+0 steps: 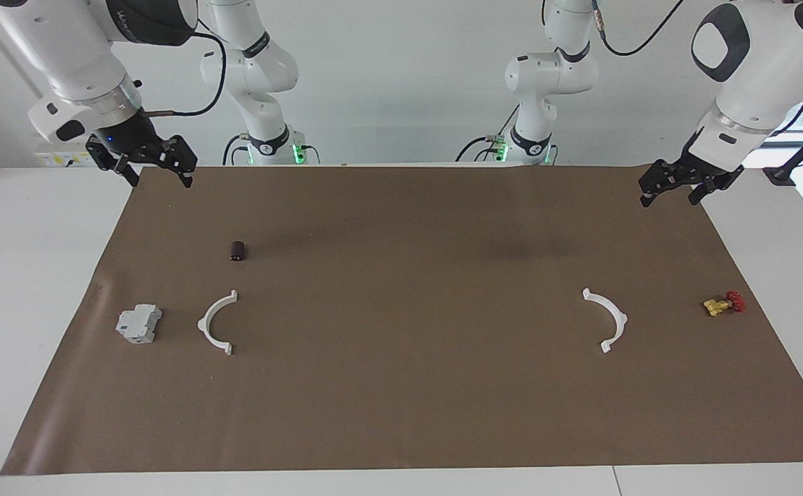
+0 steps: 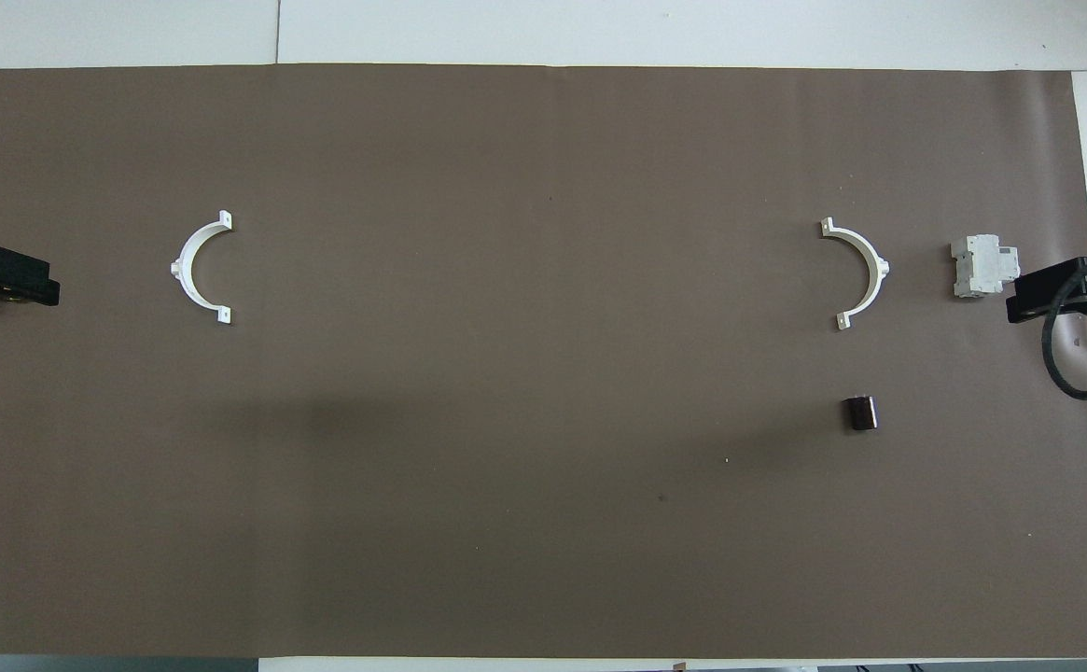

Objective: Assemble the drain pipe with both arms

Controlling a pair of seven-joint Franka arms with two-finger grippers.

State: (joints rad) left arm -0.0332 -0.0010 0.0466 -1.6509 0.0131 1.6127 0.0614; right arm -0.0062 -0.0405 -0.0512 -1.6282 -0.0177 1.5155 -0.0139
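Note:
The drain pipe lies as two separate white half-rings on the brown mat. One half-ring (image 1: 216, 322) (image 2: 865, 273) is toward the right arm's end, the other (image 1: 608, 318) (image 2: 196, 269) toward the left arm's end, with their open sides facing each other. My right gripper (image 1: 158, 180) (image 2: 1047, 297) is open and empty, raised over the mat's edge at its own end. My left gripper (image 1: 670, 200) (image 2: 11, 280) is open and empty, raised over the mat's edge at its own end. Neither touches a half-ring.
A grey boxy block (image 1: 138, 324) (image 2: 982, 266) lies beside the right-end half-ring. A small dark cylinder (image 1: 238, 251) (image 2: 860, 413) lies nearer to the robots than that half-ring. A yellow-and-red valve (image 1: 724, 304) lies beside the left-end half-ring. The brown mat (image 1: 401, 413) covers the table.

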